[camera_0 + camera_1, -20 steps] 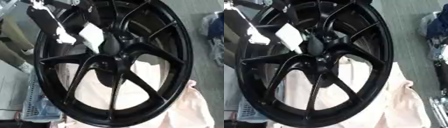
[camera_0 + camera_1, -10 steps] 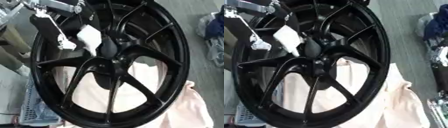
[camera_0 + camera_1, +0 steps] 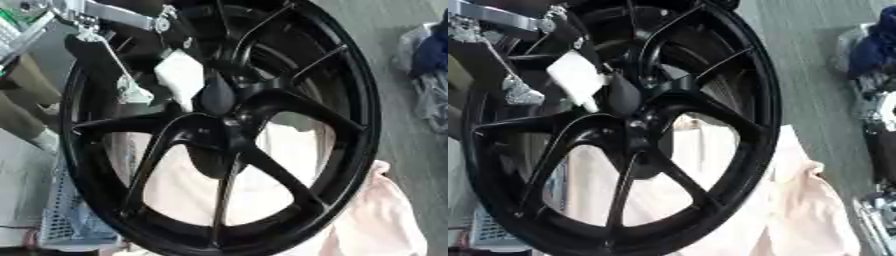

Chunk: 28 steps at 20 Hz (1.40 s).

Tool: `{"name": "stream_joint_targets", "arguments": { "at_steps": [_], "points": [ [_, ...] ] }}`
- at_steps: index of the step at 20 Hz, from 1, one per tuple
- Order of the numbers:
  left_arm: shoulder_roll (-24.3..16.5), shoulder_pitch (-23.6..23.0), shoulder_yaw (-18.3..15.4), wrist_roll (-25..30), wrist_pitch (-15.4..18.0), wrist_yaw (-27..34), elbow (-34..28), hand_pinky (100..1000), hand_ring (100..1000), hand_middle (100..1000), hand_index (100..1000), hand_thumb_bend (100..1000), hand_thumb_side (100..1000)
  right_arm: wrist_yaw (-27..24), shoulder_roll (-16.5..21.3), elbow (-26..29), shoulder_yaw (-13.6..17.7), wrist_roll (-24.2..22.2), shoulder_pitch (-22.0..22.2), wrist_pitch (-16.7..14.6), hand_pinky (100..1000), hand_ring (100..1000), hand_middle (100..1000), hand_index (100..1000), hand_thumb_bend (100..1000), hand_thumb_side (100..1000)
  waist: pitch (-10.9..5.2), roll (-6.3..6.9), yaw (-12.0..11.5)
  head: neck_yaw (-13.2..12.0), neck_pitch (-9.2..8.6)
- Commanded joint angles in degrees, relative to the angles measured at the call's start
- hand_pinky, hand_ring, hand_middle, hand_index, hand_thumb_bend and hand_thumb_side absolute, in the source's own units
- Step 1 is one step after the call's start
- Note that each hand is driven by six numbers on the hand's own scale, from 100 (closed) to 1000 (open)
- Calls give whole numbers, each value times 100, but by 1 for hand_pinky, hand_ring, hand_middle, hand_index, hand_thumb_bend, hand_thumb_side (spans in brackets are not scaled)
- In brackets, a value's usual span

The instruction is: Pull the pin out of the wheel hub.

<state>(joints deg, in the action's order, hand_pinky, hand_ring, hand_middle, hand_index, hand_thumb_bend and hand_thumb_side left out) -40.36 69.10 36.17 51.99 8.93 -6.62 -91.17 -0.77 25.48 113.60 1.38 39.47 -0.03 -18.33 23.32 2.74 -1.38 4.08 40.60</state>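
A large black wheel [image 3: 227,135] fills both views, lying flat over a pale pink cloth [image 3: 376,220]. Its hub [image 3: 214,125] sits just above the picture's middle, and a dark rounded pin [image 3: 217,95] is seen at the hub's 12 o'clock. The left hand [image 3: 179,80], black with white pads, is reached in from 10 o'clock; its tips lie right beside the pin, but whether they are closed on it cannot be told. The right hand is not seen. The step in hand is judged to be the grasp on the pin. Next, a sure pinch is needed, then a straight pull along the pin's axis, away from the hub.
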Motion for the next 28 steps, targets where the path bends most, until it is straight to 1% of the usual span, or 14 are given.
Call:
{"name": "stream_joint_targets", "arguments": {
  "at_steps": [1,5,6,9,12,16,19,21,24,26,28],
  "points": [
    [-85,142,-92,-2,-60,94,-92,760,563,339,497,100,125,-69,59,99,1,20,-31,2,544,771,678,812,100,414,-99,-9,12,-22,-85],
    [-94,162,-270,-2,-167,217,-127,708,480,224,369,100,165,-75,59,99,2,30,-24,1,544,771,679,812,100,418,-108,-10,6,-31,-74],
    [-97,172,-340,-2,-207,270,-141,703,474,216,354,100,172,-75,63,99,6,33,-21,-1,545,771,679,812,100,413,-111,-11,4,-31,-73],
    [-124,212,-526,-2,-364,442,-208,699,466,200,329,100,179,-76,66,99,10,43,-12,2,545,772,679,812,100,413,-124,-11,-3,-34,-56],
    [-199,273,-750,-27,-491,617,-335,699,463,195,324,100,190,-72,59,99,15,50,9,2,545,771,679,812,100,412,-145,-23,-39,-28,-36],
    [-514,186,-1348,-372,-677,1008,-536,702,459,191,324,100,210,-47,57,99,49,68,41,-20,546,771,678,812,100,409,-165,-58,-133,23,-29],
    [-927,-108,-1845,-722,-756,1152,-486,704,461,194,329,100,213,-16,49,99,72,86,74,-33,546,771,678,812,100,407,-169,-90,-223,91,3],
    [-1269,-447,-2201,-990,-769,1096,-304,706,461,195,332,100,218,16,38,99,95,108,104,-40,547,771,678,812,100,406,-173,-114,-289,128,17],
    [-1655,-991,-2662,-1422,-739,923,77,706,461,196,335,100,221,61,23,99,131,150,132,-55,548,772,679,812,100,403,-174,-154,-366,164,12],
    [-1833,-1340,-2882,-1703,-707,795,312,704,461,198,339,100,220,73,12,99,141,168,124,-65,548,772,680,812,100,403,-169,-187,-412,183,-12],
    [-1949,-1667,-3031,-1984,-687,653,496,705,465,205,346,100,222,70,-3,99,141,173,108,-70,549,772,680,812,100,402,-162,-223,-441,194,-40]
  ]
}}
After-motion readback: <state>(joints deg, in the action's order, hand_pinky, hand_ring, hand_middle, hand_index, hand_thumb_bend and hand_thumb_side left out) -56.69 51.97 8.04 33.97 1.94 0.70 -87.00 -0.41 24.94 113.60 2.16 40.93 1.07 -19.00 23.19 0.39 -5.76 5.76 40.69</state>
